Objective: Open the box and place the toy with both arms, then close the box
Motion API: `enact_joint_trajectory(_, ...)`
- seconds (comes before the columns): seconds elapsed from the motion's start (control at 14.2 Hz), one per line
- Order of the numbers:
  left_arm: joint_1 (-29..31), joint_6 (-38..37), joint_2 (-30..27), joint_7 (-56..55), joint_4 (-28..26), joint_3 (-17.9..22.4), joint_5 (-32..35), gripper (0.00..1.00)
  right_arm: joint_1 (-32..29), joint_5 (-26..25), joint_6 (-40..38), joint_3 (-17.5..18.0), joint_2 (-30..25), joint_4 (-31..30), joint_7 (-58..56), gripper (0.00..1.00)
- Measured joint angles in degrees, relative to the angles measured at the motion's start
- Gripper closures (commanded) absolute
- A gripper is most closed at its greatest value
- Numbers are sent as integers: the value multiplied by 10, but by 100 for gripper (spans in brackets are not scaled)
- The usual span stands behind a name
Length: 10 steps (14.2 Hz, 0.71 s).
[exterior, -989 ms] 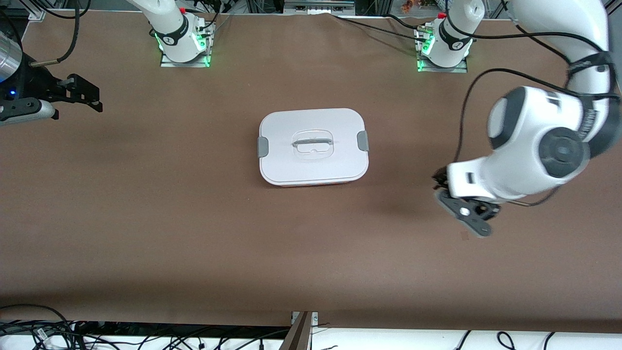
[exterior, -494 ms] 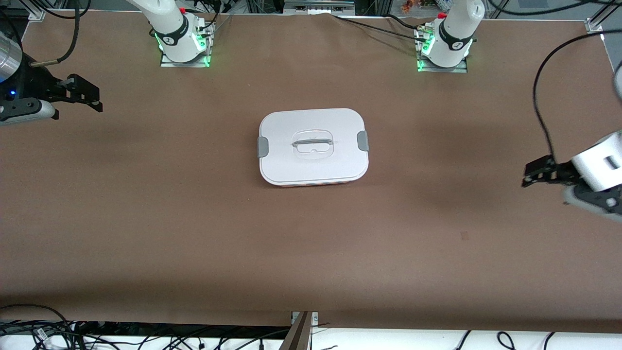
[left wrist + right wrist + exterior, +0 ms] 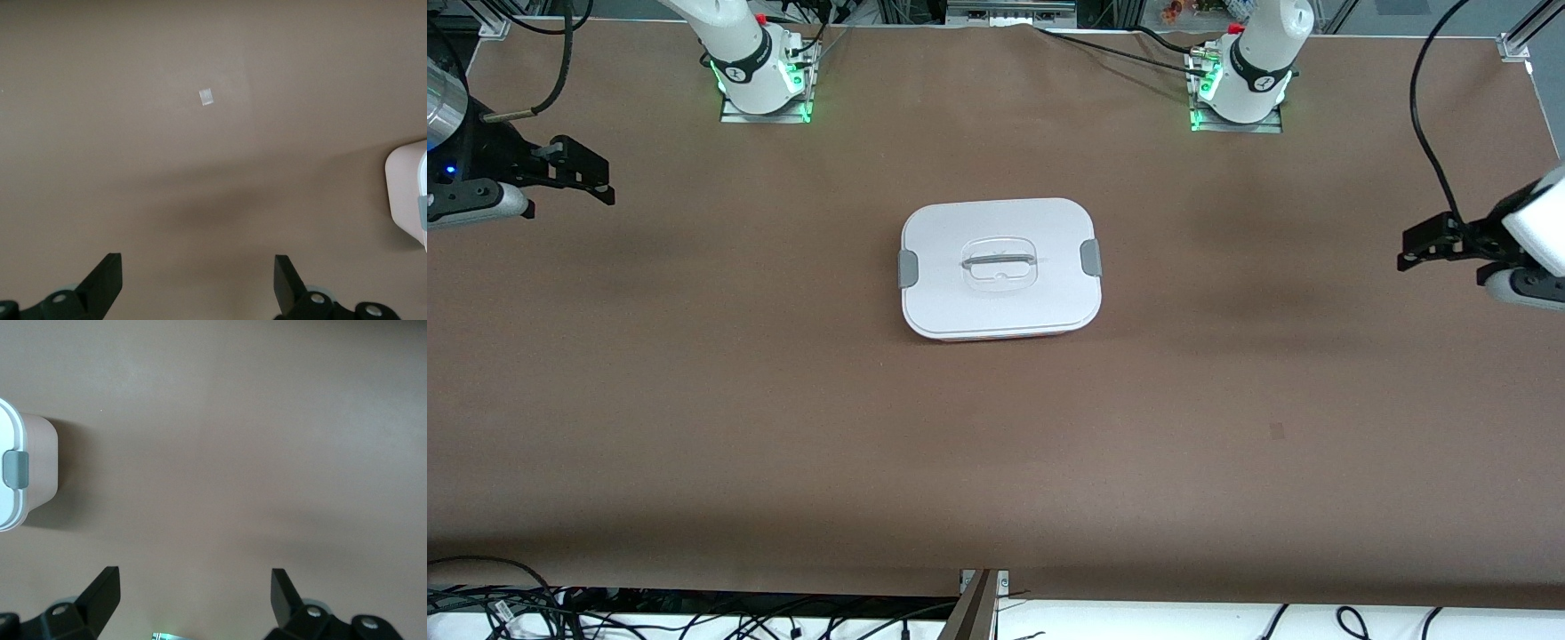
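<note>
— Two pincers, both wide apart and empty?

— Yes. Left pincer (image 3: 1412,249) up over the tabletop (image 3: 783,400) at the left arm's end, right pincer (image 3: 605,180) over the right arm's end; nothing between the fingers in either wrist view. Both well apart from the box (image 3: 1000,267).

— And the box?

— Mid-tabletop, between the two arms. White lid (image 3: 978,302) seated flat, one grey clip (image 3: 907,268) at each short end, clear handle (image 3: 1000,262) in the middle recess. Only an end of it caught at the edge of each wrist view.

— Any sign of the toy?

— None on the tabletop. Possibly inside the tub, but impossible to confirm.

— So which step?

— Hard to call: either nothing begun, or everything finished and shut. Leaning toward finished, with no toy lying out.

— Next move, if not begun?

— Bring one pincer to each clip, release both, then lift by the handle, keeping the lid level.
</note>
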Motion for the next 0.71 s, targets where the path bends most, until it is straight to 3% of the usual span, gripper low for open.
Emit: enact_joint_trajectory(0.71,8,1,2,-5,-15,-1,3,0,0,0,0,0,0,0,0,0)
